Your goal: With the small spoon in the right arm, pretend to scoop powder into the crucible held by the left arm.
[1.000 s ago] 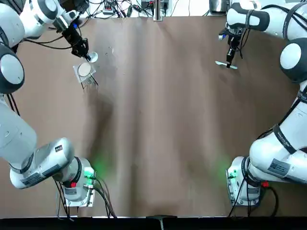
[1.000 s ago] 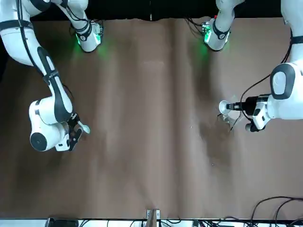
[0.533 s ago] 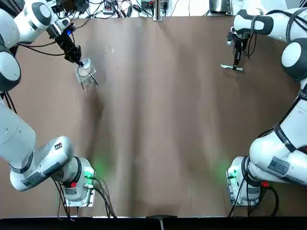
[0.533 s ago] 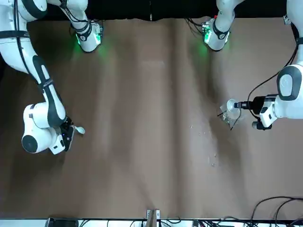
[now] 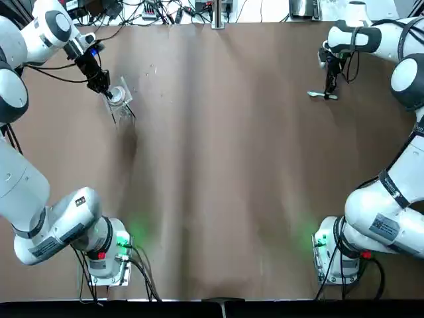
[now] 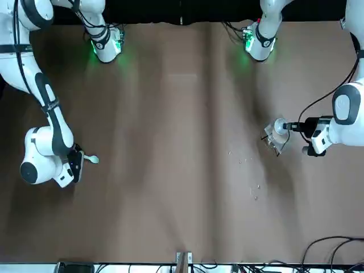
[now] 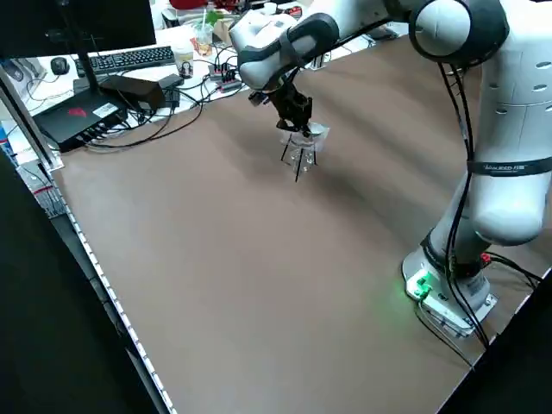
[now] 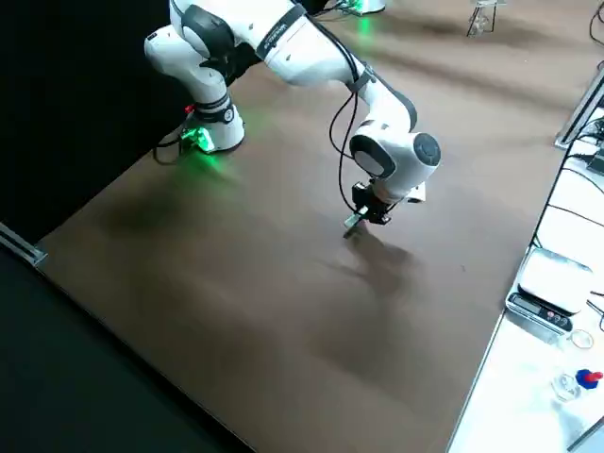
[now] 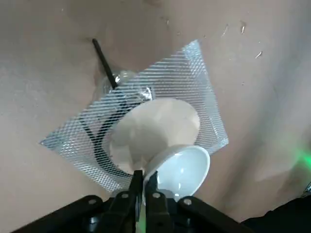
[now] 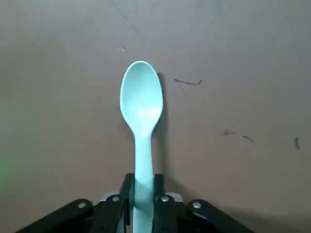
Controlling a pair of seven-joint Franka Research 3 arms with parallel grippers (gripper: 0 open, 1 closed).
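We have both things in hand but not together. Our left end effector is pinched narrow on the rim of the white crucible, right over the mesh stand, though whether it touches the stand we cannot tell. Our right end effector is clamped on the handle of the small spoon, low over the table and well apart from the stand, to its right. We judge that the next move is to set the crucible down on the stand and let it go.

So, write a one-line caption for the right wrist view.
Right gripper, jaws shut on the small spoon, brown table behind.
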